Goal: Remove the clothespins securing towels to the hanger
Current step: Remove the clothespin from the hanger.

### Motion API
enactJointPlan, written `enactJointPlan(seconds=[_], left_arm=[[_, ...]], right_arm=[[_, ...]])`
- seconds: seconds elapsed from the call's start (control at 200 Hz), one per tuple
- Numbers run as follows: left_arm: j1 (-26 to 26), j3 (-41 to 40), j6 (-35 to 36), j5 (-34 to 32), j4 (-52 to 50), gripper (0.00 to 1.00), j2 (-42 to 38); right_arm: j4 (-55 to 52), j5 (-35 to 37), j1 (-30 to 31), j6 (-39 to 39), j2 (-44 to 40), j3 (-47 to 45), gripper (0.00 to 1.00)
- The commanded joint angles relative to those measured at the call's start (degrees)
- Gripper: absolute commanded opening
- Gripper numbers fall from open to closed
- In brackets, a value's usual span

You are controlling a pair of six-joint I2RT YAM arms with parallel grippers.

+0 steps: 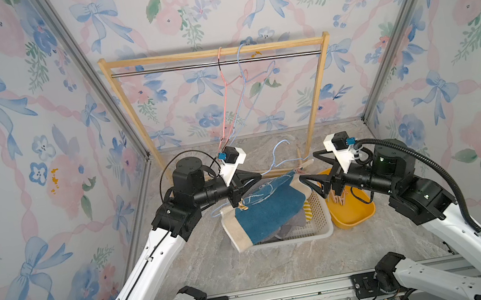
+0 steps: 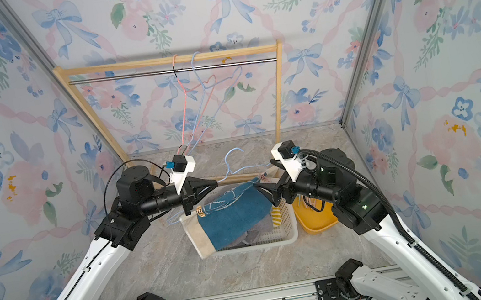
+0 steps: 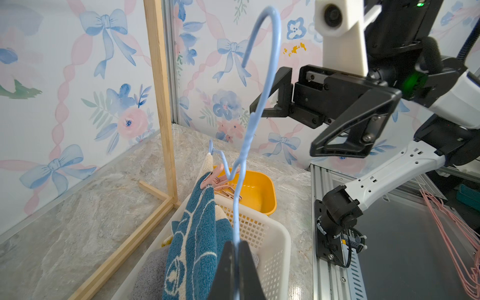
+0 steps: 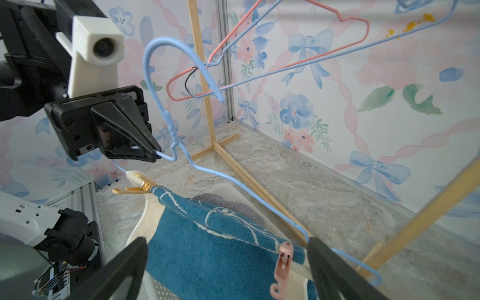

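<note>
A dark blue towel point(image 1: 269, 212) point(image 4: 215, 249) with a cream border hangs from a light blue wire hanger point(image 1: 279, 145) point(image 3: 259, 91) above the white basket point(image 1: 321, 213). Two clothespins pin it: a tan one point(image 1: 243, 204) point(image 4: 135, 189) at the left end and a pink one point(image 1: 297, 171) point(image 4: 284, 262) at the right end. My left gripper point(image 1: 258, 176) point(image 3: 237, 249) is shut on the hanger's wire near the neck. My right gripper point(image 1: 308, 167) point(image 4: 228, 241) stands open over the towel's right end, the pink clothespin just inside one finger, untouched.
A grey towel point(image 1: 292, 229) and a yellow-striped towel point(image 1: 308, 209) lie in the basket under the blue one. A yellow bin point(image 1: 354, 216) right of the basket holds several loose clothespins. A wooden rack point(image 1: 213, 52) at the back carries a pink and a blue bare hanger point(image 1: 225, 94).
</note>
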Motion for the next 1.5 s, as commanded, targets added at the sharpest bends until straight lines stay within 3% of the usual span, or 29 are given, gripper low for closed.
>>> enactJointPlan(seconds=[0.0, 0.275, 0.425, 0.8, 1.22, 1.495], left_arm=[[0.3, 0.0, -1.4, -1.0, 1.7, 0.00, 0.4], [1.4, 0.9, -4.7, 0.5, 1.9, 0.00, 3.6], [1.3, 1.0, -6.3, 0.7, 2.0, 0.00, 5.2], [1.5, 0.9, -6.8, 1.1, 2.4, 0.00, 6.6], [2.2, 0.5, -7.4, 1.7, 2.4, 0.00, 7.3], [2.3, 0.4, -7.5, 2.0, 2.4, 0.00, 7.4]], right_arm=[[2.3, -4.1, 1.2, -2.9, 0.7, -0.9, 0.98], [8.5, -2.7, 10.2, -12.0, 4.4, -4.9, 0.94], [14.6, -1.4, 12.6, -16.1, 4.9, -8.2, 0.92], [13.7, 5.7, 19.4, -26.4, 10.9, -7.8, 0.89], [19.8, 11.7, 27.3, -37.3, 15.9, -9.7, 0.84], [23.6, 13.0, 28.9, -41.1, 19.0, -10.0, 0.83]])
